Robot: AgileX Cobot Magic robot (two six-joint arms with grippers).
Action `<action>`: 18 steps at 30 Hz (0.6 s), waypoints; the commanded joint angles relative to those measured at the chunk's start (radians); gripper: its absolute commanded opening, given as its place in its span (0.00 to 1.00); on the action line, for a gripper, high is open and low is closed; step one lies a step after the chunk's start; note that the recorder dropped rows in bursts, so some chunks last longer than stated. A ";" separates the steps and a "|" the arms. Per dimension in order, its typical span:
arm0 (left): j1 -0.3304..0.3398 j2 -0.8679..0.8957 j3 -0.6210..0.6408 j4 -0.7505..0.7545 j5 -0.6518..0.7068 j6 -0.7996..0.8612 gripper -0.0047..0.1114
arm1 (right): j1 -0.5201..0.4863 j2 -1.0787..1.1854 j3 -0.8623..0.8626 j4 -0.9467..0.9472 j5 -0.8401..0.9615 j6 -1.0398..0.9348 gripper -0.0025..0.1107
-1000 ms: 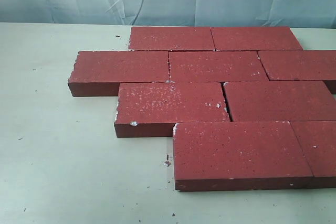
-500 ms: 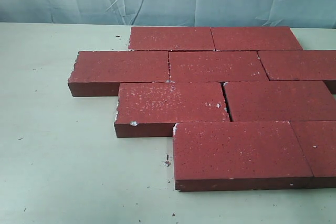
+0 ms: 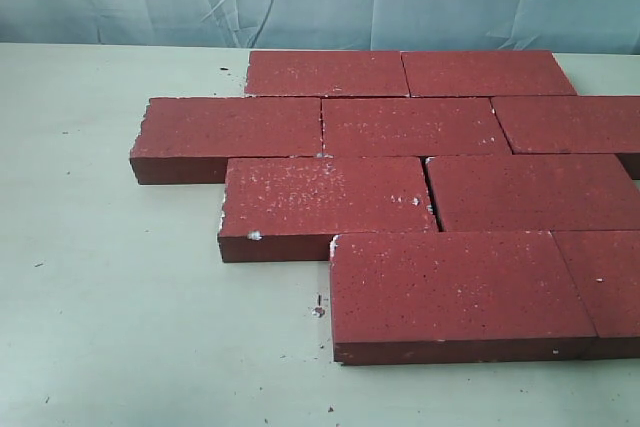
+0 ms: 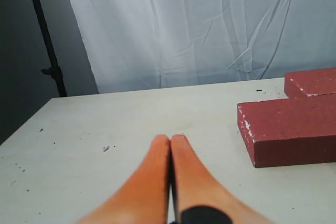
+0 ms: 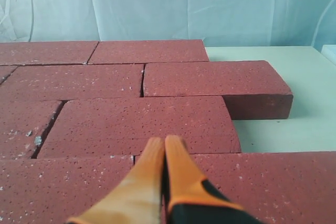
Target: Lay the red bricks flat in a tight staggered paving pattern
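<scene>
No movement noted over the last second; paving is judged all but finished.
The red bricks [image 3: 420,177] are laid flat on the bench [image 3: 120,327] in four staggered rows, with one thin joint gap seen in the third row. The left tool [image 4: 170,139] is closed tip to tip with nothing held, just off the pattern's edge. The right tool [image 5: 164,140] is likewise closed and empty above the bricks.

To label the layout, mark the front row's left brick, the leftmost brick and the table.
front row's left brick [image 3: 460,287], exterior view, middle of top face
leftmost brick [image 3: 235,125], exterior view, middle of top face
table [image 3: 120,327], exterior view, bare surface
</scene>
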 commanded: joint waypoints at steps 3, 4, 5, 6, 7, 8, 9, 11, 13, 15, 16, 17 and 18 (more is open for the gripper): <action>0.002 -0.030 0.009 -0.023 0.098 -0.006 0.04 | -0.006 -0.006 0.002 -0.002 -0.007 -0.001 0.01; 0.002 -0.030 0.009 -0.025 0.110 -0.006 0.04 | -0.006 -0.006 0.002 -0.002 -0.007 -0.001 0.01; 0.002 -0.030 0.009 -0.025 0.106 -0.006 0.04 | -0.006 -0.006 0.002 -0.002 -0.007 -0.001 0.01; 0.002 -0.030 0.009 -0.025 0.105 -0.006 0.04 | -0.006 -0.006 0.002 -0.002 -0.007 -0.001 0.01; 0.002 -0.030 0.009 -0.025 0.105 -0.006 0.04 | -0.006 -0.006 0.002 -0.002 -0.007 -0.001 0.01; 0.002 -0.030 0.009 -0.025 0.105 -0.006 0.04 | -0.006 -0.006 0.002 -0.002 -0.007 -0.001 0.01; 0.002 -0.030 0.009 -0.025 0.105 -0.006 0.04 | -0.006 -0.006 0.002 -0.002 -0.007 -0.001 0.01; 0.002 -0.030 0.009 -0.025 0.105 -0.006 0.04 | -0.006 -0.006 0.002 -0.002 -0.007 -0.001 0.01; 0.002 -0.030 0.009 -0.025 0.105 -0.006 0.04 | -0.006 -0.006 0.002 -0.002 -0.007 -0.001 0.01; 0.002 -0.030 0.009 -0.025 0.105 -0.006 0.04 | -0.006 -0.006 0.002 -0.002 -0.007 0.001 0.01; 0.002 -0.030 0.009 -0.025 0.105 -0.006 0.04 | -0.006 -0.006 0.002 -0.002 -0.007 0.001 0.01; 0.002 -0.030 0.009 -0.025 0.105 -0.006 0.04 | -0.006 -0.006 0.002 -0.002 -0.007 0.001 0.01; 0.002 -0.030 0.009 -0.025 0.105 -0.006 0.04 | -0.006 -0.006 0.002 -0.002 -0.007 0.001 0.01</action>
